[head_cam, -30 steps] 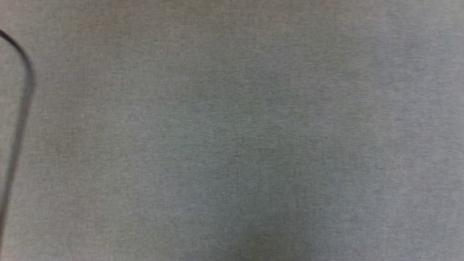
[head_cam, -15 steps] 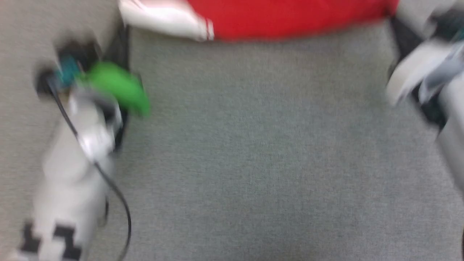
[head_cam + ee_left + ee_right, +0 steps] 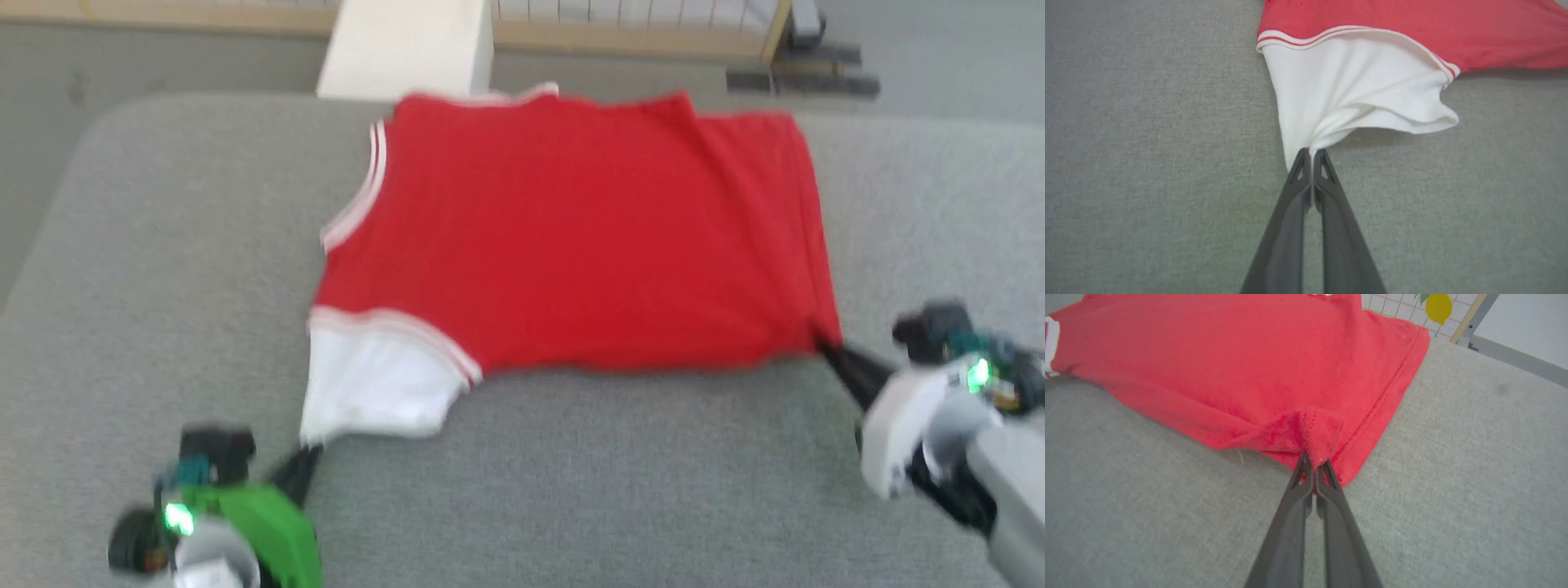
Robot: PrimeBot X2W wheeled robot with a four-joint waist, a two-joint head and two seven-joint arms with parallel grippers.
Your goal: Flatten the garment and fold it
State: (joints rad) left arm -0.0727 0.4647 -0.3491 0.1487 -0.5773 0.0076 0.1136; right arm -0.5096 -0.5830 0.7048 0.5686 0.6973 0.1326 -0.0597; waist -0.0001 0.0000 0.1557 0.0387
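Grey tabletop carries the garment; left hand pinches its white corner, right hand its red corner. Flattening, I'd judge; next, an even outward pull.

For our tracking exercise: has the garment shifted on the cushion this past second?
Cannot tell: the head camera swung, and the plain grey cushion gives no fixed mark common to the earlier and current views to judge the garment against.

Soft matt cloth garment on rough, matt grey woven fabric surface
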